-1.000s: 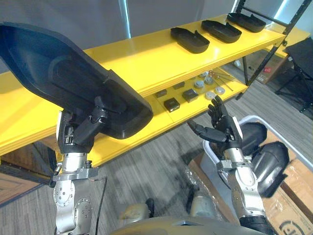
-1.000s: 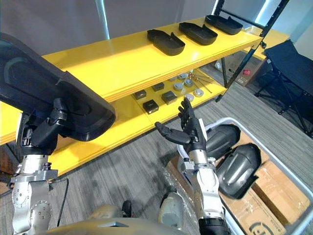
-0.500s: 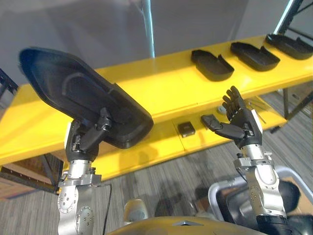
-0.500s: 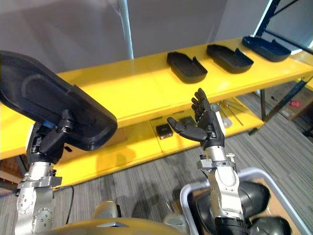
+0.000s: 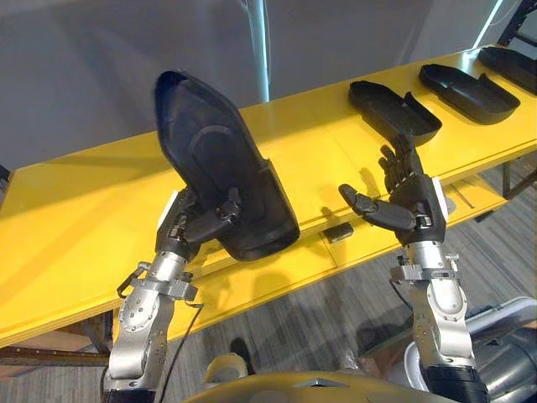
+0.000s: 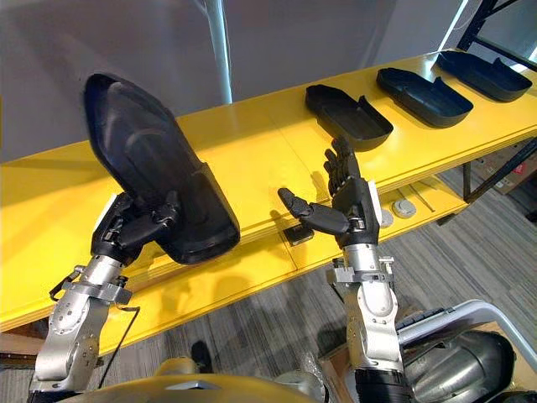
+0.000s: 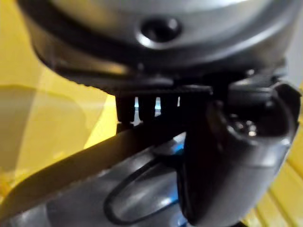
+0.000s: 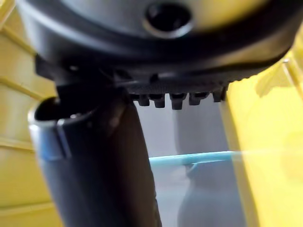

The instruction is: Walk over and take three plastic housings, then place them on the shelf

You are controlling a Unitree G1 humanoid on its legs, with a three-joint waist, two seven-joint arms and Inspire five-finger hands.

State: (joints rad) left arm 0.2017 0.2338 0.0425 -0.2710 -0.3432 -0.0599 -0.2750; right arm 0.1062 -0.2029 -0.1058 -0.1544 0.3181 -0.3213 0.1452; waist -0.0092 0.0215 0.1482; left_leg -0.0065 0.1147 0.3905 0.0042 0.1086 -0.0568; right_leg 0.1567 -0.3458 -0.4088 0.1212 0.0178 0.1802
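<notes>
My left hand (image 5: 201, 227) is shut on a large black plastic housing (image 5: 220, 186), held upright and tilted over the front of the yellow shelf (image 5: 101, 210); the left wrist view shows the thumb (image 7: 227, 156) clamped on the housing's edge (image 7: 94, 189). My right hand (image 5: 403, 206) is open and holds nothing, raised in front of the shelf's edge. Three more black housings lie on the top board to the right: one (image 5: 394, 112) just behind the right hand, another (image 5: 468, 86) farther on, and a third (image 5: 512, 65) at the far end.
A lower yellow board (image 5: 277, 277) carries a small dark block (image 5: 339, 232) and a round metal part (image 6: 404, 207). A grey bin (image 6: 453, 353) with dark housings stands on the carpet at the lower right. A grey wall rises behind the shelf.
The camera has moved closer to the shelf. My left hand has swung the housing from a strong tilt to standing more upright over the shelf's front. The right hand stays open.
</notes>
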